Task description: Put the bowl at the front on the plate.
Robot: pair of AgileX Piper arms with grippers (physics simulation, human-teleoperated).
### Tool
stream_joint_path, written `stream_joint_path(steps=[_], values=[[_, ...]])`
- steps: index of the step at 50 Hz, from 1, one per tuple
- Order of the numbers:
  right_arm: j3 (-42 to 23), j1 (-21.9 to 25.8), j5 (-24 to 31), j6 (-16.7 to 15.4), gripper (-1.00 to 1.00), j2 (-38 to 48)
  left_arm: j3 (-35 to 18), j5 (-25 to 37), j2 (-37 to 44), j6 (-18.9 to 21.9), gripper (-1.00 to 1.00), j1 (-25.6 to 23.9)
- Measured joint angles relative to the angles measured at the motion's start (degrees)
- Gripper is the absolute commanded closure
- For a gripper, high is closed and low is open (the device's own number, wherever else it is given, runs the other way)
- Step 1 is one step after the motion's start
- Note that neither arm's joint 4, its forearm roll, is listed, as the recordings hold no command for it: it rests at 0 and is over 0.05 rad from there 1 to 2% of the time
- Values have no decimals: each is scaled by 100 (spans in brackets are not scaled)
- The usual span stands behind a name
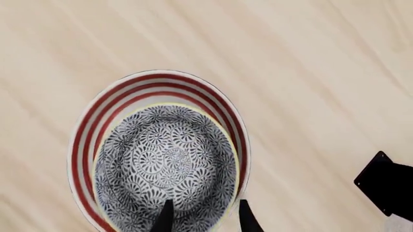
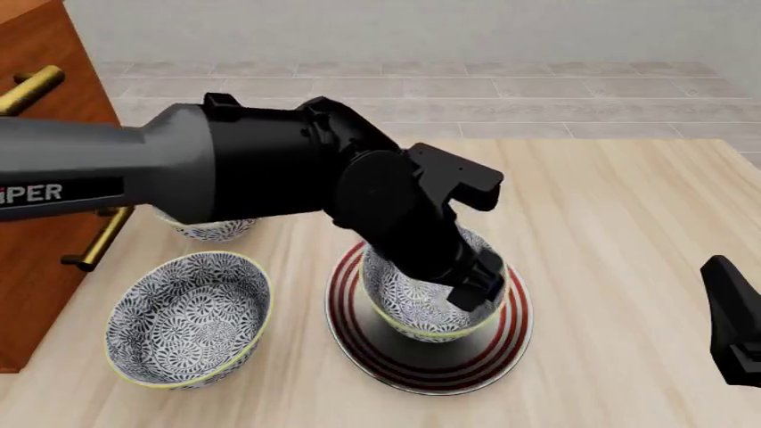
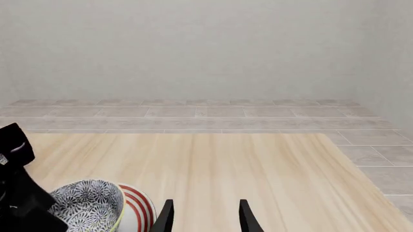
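In the front view your left arm (image 2: 356, 192) bends down over the bowl (image 2: 411, 308), which sits on the plate (image 2: 482, 357). Your left wrist view shows the left gripper (image 1: 204, 215) straddling the bowl's rim; whether it clamps is unclear. In the right wrist view, your right gripper (image 3: 204, 215) hangs parted beside the plate.

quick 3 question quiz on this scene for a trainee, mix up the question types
1. True or false: a bowl sits on the plate.
2. How many patterned bowls appear in the front view?
3. Which hand is at the bowl on the plate? A) left hand B) right hand

Key
1. True. The wrist view shows it inside the red rings.
2. Three: one on the plate, a second bowl beside the plate, a third bowl partly hidden behind the left arm.
3. A. Its fingers straddle the bowl's rim.
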Motion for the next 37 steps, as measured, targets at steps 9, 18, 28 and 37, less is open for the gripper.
stream_joint_path(steps=[9,18,28,37], values=[[0,0,0,0,-100,0,80,188,-379,53,-100,21],[0,0,0,0,-100,-1,275,343,-903,84,-100,54],[0,0,0,0,-100,0,536,488,-1606,97,-100,118],[0,0,0,0,-100,0,869,642,-2387,140,-100,283]])
